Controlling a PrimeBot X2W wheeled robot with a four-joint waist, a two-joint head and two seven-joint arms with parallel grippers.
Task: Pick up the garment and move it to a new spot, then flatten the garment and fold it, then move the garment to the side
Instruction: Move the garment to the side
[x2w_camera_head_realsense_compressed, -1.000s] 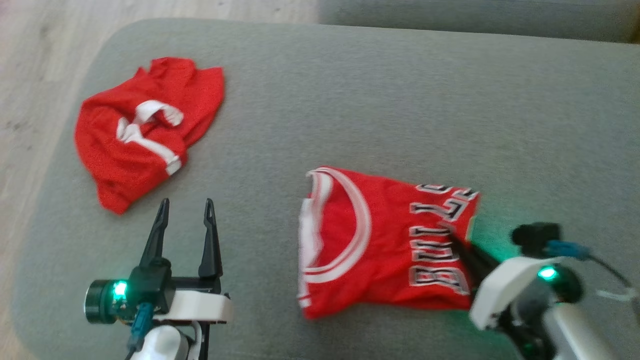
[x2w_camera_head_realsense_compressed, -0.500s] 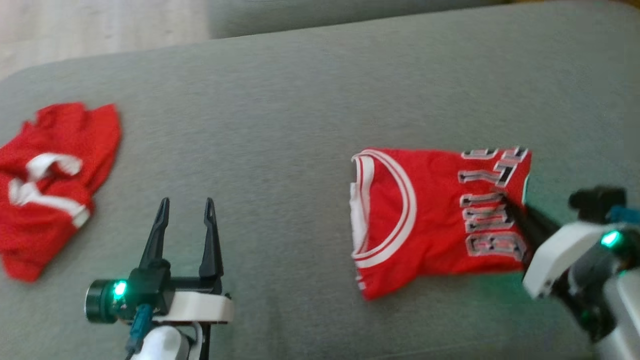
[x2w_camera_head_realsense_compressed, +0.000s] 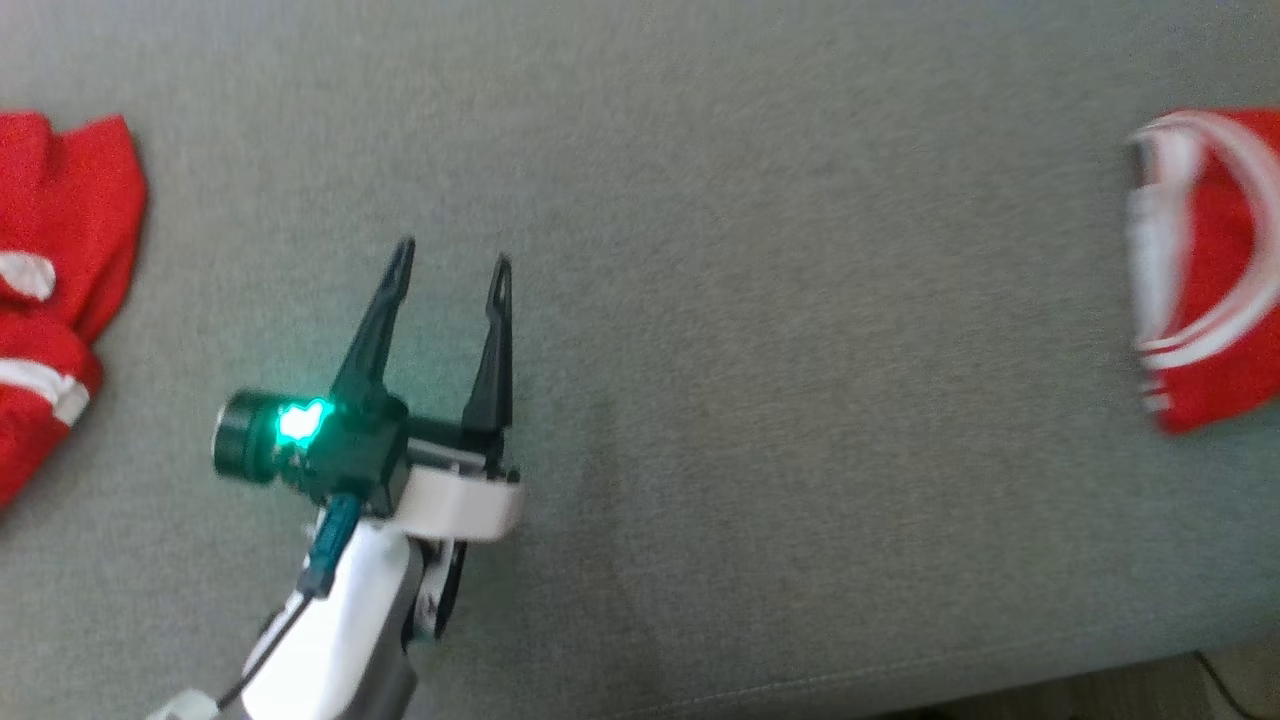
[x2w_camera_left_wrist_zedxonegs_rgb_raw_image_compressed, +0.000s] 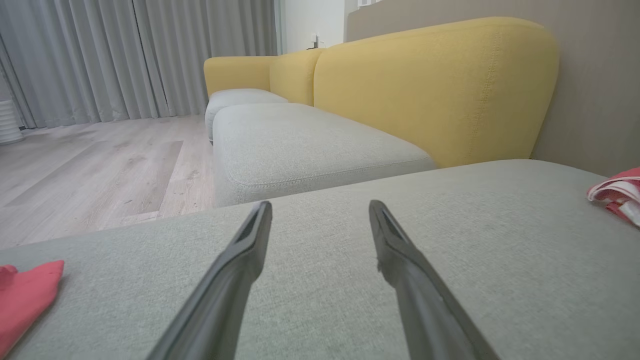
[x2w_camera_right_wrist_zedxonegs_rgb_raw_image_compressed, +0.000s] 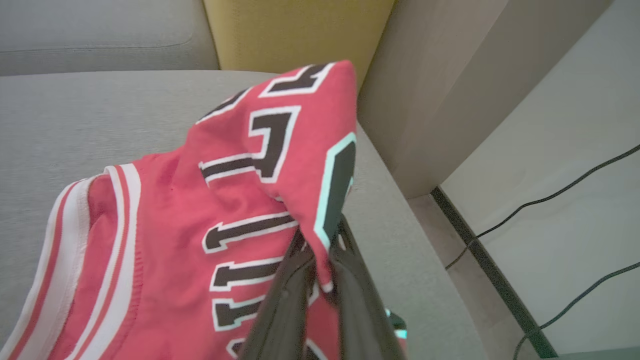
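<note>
The garment is a folded red jersey with white trim and black lettering. My right gripper is shut on its edge, lifting that fold off the grey cushion. In the head view the garment lies at the far right edge, cut off by the frame. A corner of the garment also shows at the right in the left wrist view. My left gripper hovers open over bare cushion, fingers apart with nothing between them.
A second crumpled red garment lies at the cushion's left end, also seen as red cloth. A yellow sofa back rises behind. Cables run over the floor beyond the cushion's right end.
The head view has swung, so both red garments slid outward in the picture. The right gripper, still shut on the jersey, has carried it rightward and left the head view. The left gripper stays open.
</note>
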